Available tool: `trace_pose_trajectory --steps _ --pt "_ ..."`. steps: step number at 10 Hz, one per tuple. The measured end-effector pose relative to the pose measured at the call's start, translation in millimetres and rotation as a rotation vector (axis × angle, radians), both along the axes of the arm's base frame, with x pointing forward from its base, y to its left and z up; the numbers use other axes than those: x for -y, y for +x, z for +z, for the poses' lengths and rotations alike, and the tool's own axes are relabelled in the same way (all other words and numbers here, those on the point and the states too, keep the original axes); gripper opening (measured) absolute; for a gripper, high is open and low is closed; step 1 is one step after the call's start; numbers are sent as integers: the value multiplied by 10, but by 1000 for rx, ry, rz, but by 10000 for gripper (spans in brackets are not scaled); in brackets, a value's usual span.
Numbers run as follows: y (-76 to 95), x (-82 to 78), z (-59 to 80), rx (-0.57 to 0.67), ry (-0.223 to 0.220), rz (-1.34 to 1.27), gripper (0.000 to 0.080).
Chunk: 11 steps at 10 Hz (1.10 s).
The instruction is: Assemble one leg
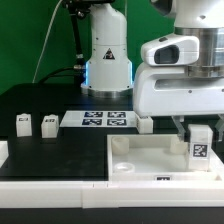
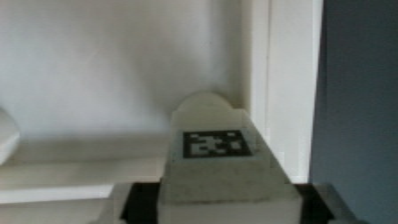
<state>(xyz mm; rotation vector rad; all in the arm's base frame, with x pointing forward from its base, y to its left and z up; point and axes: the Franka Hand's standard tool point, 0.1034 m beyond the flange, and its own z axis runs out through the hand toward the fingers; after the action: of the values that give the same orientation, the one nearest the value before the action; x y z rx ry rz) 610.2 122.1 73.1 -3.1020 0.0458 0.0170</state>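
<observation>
My gripper (image 1: 198, 128) is closing on a leg (image 1: 199, 143), a small white block with a black-and-white tag, upright over the exterior view's right side of the large flat white square piece (image 1: 140, 160). In the wrist view the leg (image 2: 217, 150) fills the space between my black fingers (image 2: 139, 204) and points down at that white piece (image 2: 107, 90) near its edge. Two more legs (image 1: 24, 122) (image 1: 50, 123) stand on the black table at the exterior view's left.
The marker board (image 1: 105, 119) lies flat behind the white piece. Another small white block (image 1: 145, 125) sits next to it. The robot base (image 1: 107, 60) stands at the back. A dark table strip (image 2: 361, 90) borders the white piece.
</observation>
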Motion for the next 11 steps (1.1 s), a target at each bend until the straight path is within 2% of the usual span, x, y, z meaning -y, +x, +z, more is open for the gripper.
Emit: trace_pose_trajectory --steps 3,7,9,11 --pt "-1 8 6 -4 -2 -102 289" --pt "-13 -4 -9 -47 4 -740 291" --pt "-7 2 -8 -66 15 -992 291" --pt "-15 -34 -6 -75 5 -1216 291"
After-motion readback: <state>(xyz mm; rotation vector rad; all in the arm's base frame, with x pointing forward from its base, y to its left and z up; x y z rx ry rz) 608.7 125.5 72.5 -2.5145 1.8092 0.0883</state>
